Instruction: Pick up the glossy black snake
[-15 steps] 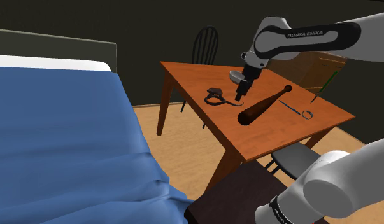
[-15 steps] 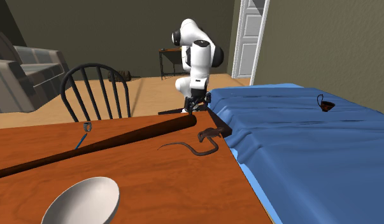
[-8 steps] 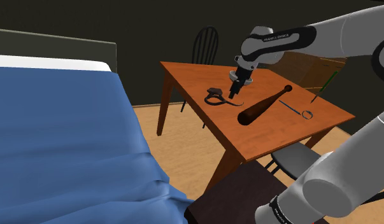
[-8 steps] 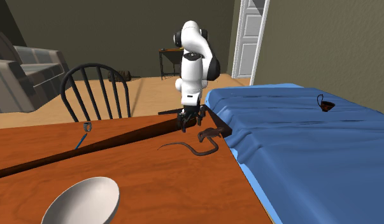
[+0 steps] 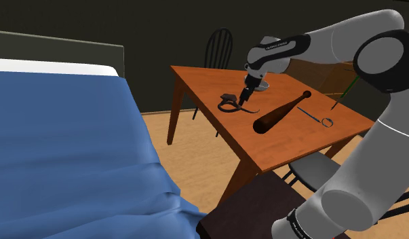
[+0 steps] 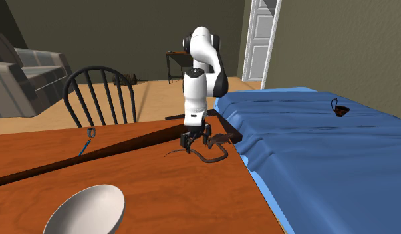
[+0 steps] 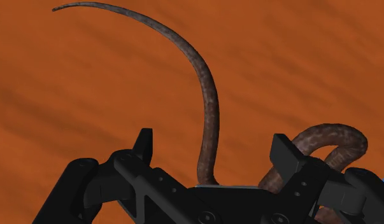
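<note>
The snake [image 5: 229, 104] is dark and brownish, coiled near the table edge that faces the bed. Its thin tail [image 7: 207, 95] curves out across the orange-brown tabletop [image 7: 88, 76]. My gripper [image 7: 213, 149] is open and low over the table, one finger [image 7: 143, 141] on each side of the tail without touching it. The coiled body [image 7: 325, 136] lies just beside the other finger [image 7: 284, 153]. In the shoulder view the gripper [image 5: 245, 99] hangs at the tail end of the snake. From the second exterior view the gripper [image 6: 194, 142] stands right next to the snake [image 6: 216, 150].
A dark baseball bat [image 5: 280, 113] lies beside the snake, with scissors [image 5: 315, 115] and a green stick [image 5: 343, 94] beyond it. A pale bowl [image 6: 86, 209] sits on the wooden table [image 5: 291, 146]. A blue bed [image 5: 67, 156] borders the table; chairs [image 6: 99, 93] stand around it.
The arm reached forward past the bat's thick end toward the snake and came down, so the open fingers now straddle the tail. The snake has not moved.
</note>
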You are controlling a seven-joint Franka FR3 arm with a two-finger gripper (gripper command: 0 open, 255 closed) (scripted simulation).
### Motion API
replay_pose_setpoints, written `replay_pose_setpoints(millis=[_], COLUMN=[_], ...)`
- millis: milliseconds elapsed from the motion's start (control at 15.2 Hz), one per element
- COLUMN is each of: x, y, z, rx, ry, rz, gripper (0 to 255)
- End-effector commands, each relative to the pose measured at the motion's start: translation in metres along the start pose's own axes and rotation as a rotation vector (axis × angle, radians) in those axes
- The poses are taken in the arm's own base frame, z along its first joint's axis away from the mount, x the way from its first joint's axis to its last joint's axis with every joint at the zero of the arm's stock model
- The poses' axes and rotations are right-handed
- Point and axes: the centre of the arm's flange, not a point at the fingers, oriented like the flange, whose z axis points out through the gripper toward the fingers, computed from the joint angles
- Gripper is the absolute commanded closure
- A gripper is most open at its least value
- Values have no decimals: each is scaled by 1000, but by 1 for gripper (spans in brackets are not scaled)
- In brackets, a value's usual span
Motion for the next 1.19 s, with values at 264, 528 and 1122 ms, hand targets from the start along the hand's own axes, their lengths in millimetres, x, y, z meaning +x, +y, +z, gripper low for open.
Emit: replay_pose_setpoints(millis=[264, 528, 1122], x=[1, 3, 1], y=[-2, 0, -2], z=[28, 29, 12], rx=[4, 4, 4], ry=[-4, -4, -4], rz=[-4, -3, -4], gripper=[0, 255, 255])
